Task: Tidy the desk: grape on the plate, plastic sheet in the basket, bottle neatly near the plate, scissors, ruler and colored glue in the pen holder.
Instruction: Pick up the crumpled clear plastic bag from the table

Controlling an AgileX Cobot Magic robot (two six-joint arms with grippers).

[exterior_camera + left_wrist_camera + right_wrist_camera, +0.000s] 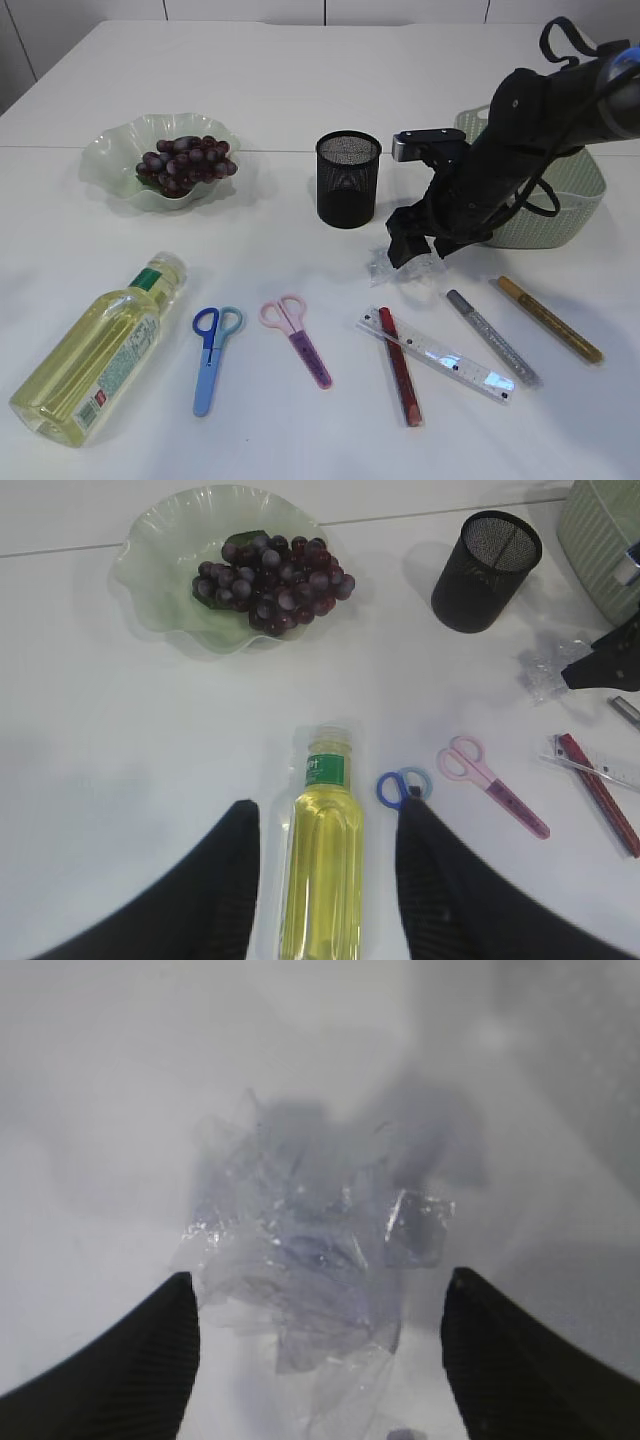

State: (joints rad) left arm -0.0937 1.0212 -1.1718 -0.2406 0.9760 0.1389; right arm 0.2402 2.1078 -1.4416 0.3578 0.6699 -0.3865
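Right gripper is spread wide over the crumpled plastic sheet, which lies toward the tabletop's right edge, just beside the ribbed basket. We risk the thin, glossy film springing or sliding out as the fingers close. Left gripper stands half spread, high above the smooth, round bottle, not visibly gripping; it could roll.

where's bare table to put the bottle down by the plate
Bare patches: between the plate and the pen holder, and in front of the plate, above the bottle. Crowded: the front row, from the blue scissors to the ruler, and near the plastic sheet beneath the right gripper.
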